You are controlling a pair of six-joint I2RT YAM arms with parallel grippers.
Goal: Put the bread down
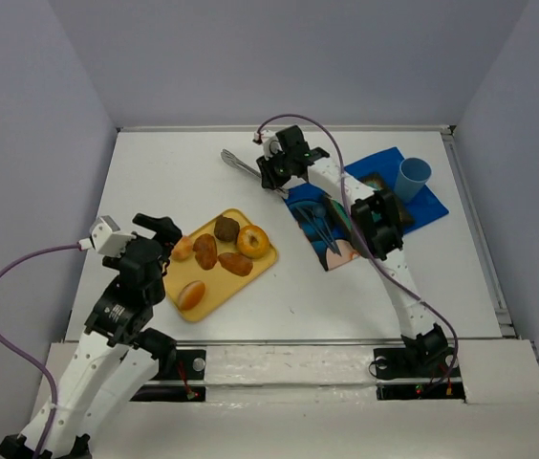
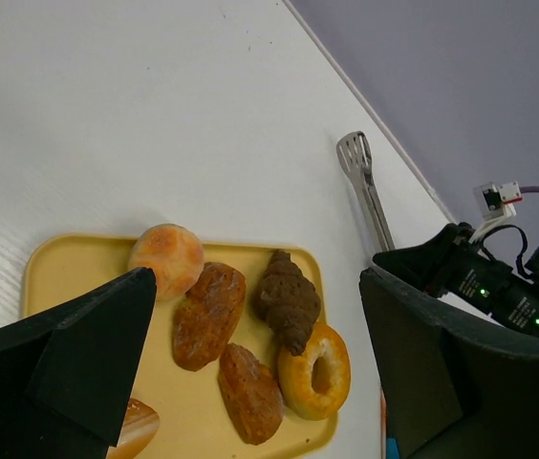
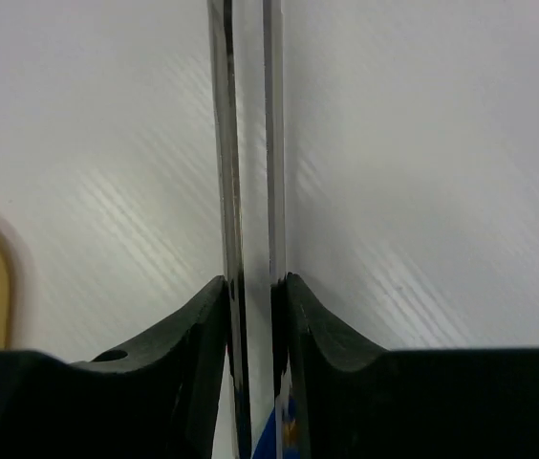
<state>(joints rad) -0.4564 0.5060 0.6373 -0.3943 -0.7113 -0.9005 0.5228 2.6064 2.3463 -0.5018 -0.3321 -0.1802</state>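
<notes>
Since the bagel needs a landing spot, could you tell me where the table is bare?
Bare: the table's far-left stretch between the tray and the tongs, and the near strip between the tray and the right arm. Crowded: the tray, packed with rolls and the bagel, and the right side, with the blue cloth and cup.

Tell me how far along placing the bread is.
Not done: the bagel lies on the tray among other breads. In hand: the right gripper is shut on the tongs, which hold nothing, just beyond the tray's far edge. Remaining: lifting the tongs, gripping a bread with them and placing it; the left gripper hangs open by the tray.
</notes>
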